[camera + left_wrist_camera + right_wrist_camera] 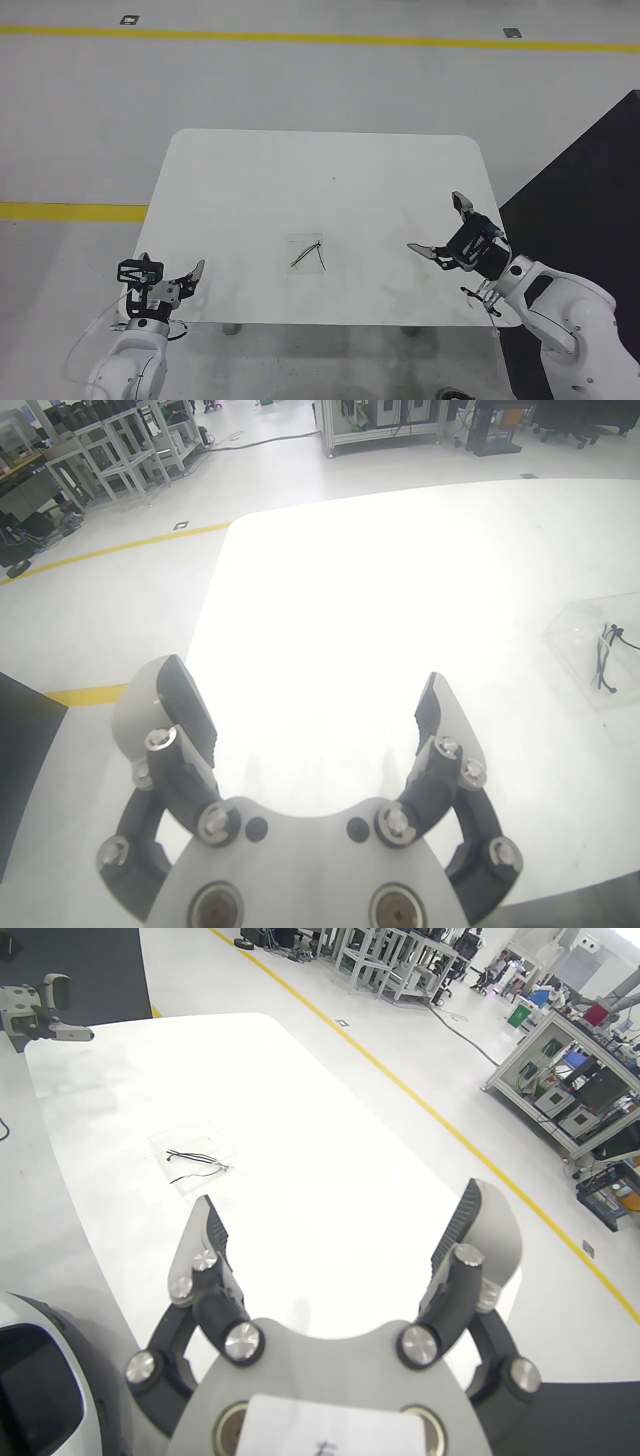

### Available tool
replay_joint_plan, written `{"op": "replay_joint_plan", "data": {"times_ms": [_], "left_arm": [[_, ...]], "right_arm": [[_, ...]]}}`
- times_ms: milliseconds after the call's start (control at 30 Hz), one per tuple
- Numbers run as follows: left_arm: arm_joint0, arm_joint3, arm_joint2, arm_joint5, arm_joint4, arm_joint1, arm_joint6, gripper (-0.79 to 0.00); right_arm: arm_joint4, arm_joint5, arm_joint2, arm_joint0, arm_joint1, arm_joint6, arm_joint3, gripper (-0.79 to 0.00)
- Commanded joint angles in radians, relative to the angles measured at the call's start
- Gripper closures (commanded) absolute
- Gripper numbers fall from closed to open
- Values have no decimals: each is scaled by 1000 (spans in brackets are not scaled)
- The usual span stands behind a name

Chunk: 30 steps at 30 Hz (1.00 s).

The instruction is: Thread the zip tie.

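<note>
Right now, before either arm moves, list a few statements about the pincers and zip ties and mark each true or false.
1. The zip ties lie in a clear tray on the table. True.
2. The left pincer is open and empty. True.
3. The right pincer is shut on a zip tie. False: it is open and empty.
4. The left pincer touches the tray. False: it is well apart from it.

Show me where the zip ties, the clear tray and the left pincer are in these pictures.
zip ties (195, 1157), right wrist view, on the middle of the black bundle.
clear tray (195, 1138), right wrist view, on a bare part of it.
left pincer (303, 670), left wrist view, midway between its fingertips.
</note>
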Motion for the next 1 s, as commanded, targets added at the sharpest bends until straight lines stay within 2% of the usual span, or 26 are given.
{"op": "replay_joint_plan", "data": {"times_ms": [0,100,200,300,367,500,667,867,967], "left_arm": [[0,0,0,0,0,0,0,-785],[0,0,0,0,0,0,0,-785],[0,0,0,0,0,0,0,-785],[0,0,0,0,0,0,0,-785],[0,0,0,0,0,0,0,-785],[0,0,0,0,0,0,0,-785],[0,0,0,0,0,0,0,-785],[0,0,0,0,0,0,0,-785],[0,0,0,0,0,0,0,-785]], "right_arm": [[2,-86,32,43,8,-45,-11,-785],[-29,-199,42,143,19,-108,-7,-785],[0,-327,41,301,34,-122,72,-785],[-34,-327,-26,432,56,-75,103,-785],[-51,-327,-112,514,74,-37,142,-785],[3,-327,-349,708,102,73,333,-785],[175,-327,-646,942,108,122,562,-785],[269,-327,-924,1093,104,81,639,-785],[276,-327,-966,1135,104,54,648,-785]]}}
